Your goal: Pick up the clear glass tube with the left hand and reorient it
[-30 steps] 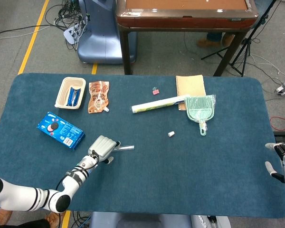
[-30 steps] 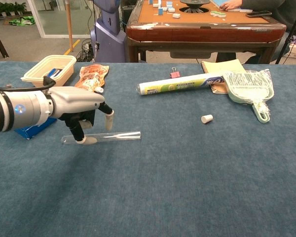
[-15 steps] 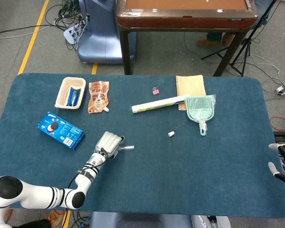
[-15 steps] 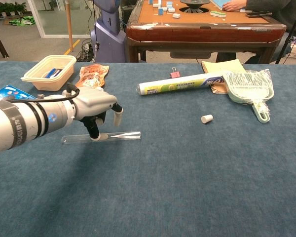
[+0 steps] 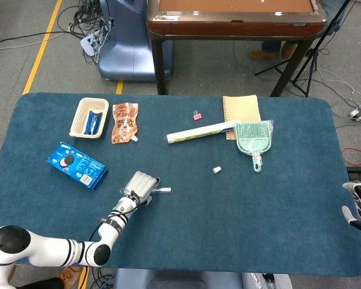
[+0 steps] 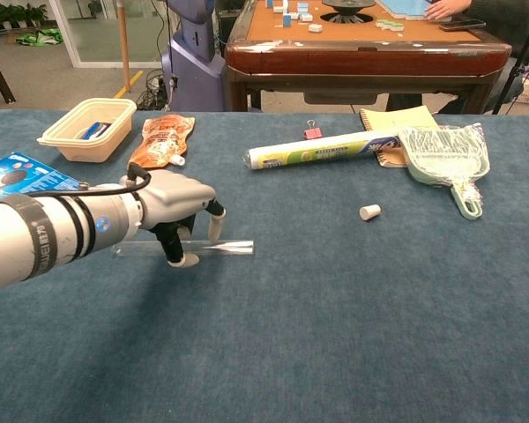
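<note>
The clear glass tube (image 6: 234,248) lies flat on the blue table cloth; in the head view only its right end (image 5: 163,190) shows past my fingers. My left hand (image 6: 181,203) hovers over the tube's left half, palm down. Its thumb (image 6: 182,259) stands on the near side and a fingertip (image 6: 216,231) on the far side, with a gap between them and the glass. In the head view the left hand (image 5: 141,182) covers most of the tube. My right hand (image 5: 360,208) sits at the table's right edge, fingers apart, holding nothing.
A blue cookie box (image 5: 77,164), a cream tray (image 5: 78,123) and an orange pouch (image 5: 124,122) lie left and behind the hand. Further right are a rolled tube of film (image 5: 198,132), a small white cap (image 5: 216,170), a notebook (image 5: 240,107) and a green dustpan (image 5: 253,137).
My left hand slid to the right along the tube and settled lower over it. The tube's right end shifted slightly toward me. The right hand drifted a little sideways.
</note>
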